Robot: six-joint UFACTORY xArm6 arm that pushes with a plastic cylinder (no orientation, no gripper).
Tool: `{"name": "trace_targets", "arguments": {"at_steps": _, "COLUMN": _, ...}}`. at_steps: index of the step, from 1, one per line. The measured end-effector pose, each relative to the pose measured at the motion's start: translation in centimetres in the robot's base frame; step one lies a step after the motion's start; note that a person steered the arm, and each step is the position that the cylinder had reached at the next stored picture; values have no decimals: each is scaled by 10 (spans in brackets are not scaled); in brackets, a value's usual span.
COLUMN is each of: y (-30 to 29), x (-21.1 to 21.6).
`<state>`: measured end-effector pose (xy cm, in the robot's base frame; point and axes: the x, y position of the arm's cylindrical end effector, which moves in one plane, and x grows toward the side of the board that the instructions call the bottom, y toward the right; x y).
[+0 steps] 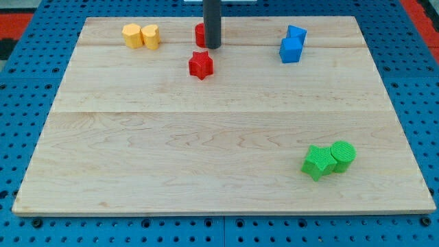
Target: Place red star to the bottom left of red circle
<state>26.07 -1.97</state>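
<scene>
The red star (pixel 200 65) lies near the view's top, a little left of centre. The red circle (pixel 199 34) sits just above it at the board's top edge, mostly hidden behind the dark rod. My tip (pixel 212 46) stands just above and to the right of the star, against the circle's right side, apart from the star by a small gap.
Two yellow blocks (pixel 140 36) sit side by side at the top left. Two blue blocks (pixel 293 44) sit at the top right. A green star (pixel 317 162) and green cylinder (pixel 342 154) touch at the bottom right. The wooden board (pixel 219 137) lies on a blue pegboard.
</scene>
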Motion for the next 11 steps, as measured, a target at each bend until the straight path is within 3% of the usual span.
{"name": "trace_targets", "arguments": {"at_steps": 1, "y": 2, "x": -4}}
{"name": "trace_targets", "arguments": {"at_steps": 3, "y": 26, "x": 90}}
{"name": "trace_targets", "arguments": {"at_steps": 4, "y": 5, "x": 96}}
{"name": "trace_targets", "arguments": {"at_steps": 6, "y": -50, "x": 91}}
{"name": "trace_targets", "arguments": {"at_steps": 10, "y": -35, "x": 30}}
{"name": "trace_targets", "arguments": {"at_steps": 11, "y": -31, "x": 32}}
